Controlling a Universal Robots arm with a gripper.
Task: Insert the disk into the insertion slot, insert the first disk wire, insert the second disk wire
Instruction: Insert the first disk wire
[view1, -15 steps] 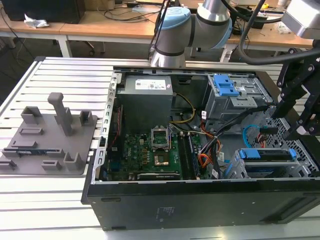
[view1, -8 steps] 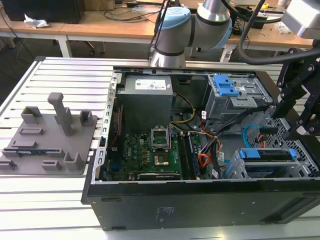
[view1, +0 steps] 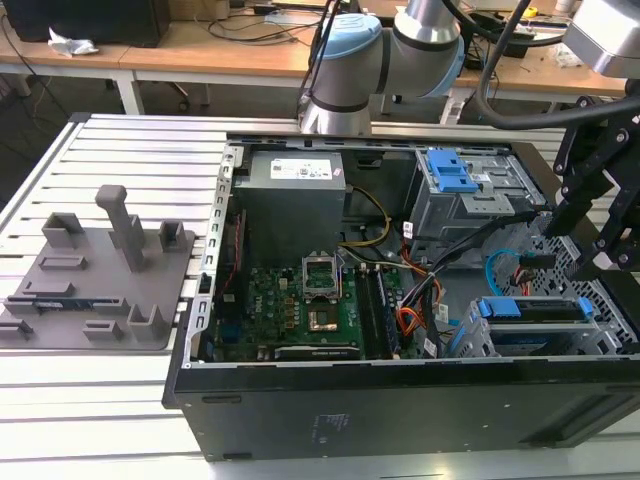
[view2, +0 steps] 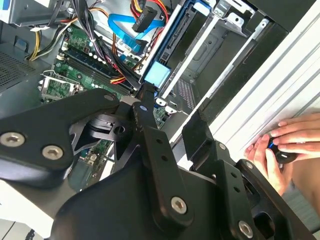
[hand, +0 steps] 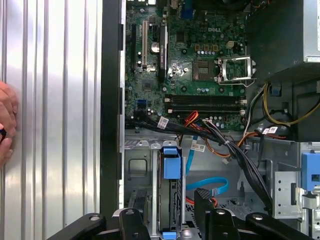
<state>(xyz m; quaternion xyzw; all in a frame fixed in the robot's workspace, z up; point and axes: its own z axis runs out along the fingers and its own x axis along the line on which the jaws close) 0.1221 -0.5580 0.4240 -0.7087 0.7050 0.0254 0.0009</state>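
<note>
While in insertion slot (view1: 472, 338), disk (view1: 535, 309) on edge.

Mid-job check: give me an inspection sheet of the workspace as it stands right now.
Surface: slotted metal table with the open PC case on it.
Job's things: disk sits edge-up in the slot.
Clutter: grey fixture plate on the table, at the exterior view's left.
Grippers: hand open, its fingers up clear of the disk.
Cables: blue cable lies loose beside the slot and is not seen plugged into the disk; wire bundle crosses the case.
Surroundings: person's hand on the table beside the case; benches behind.
</note>
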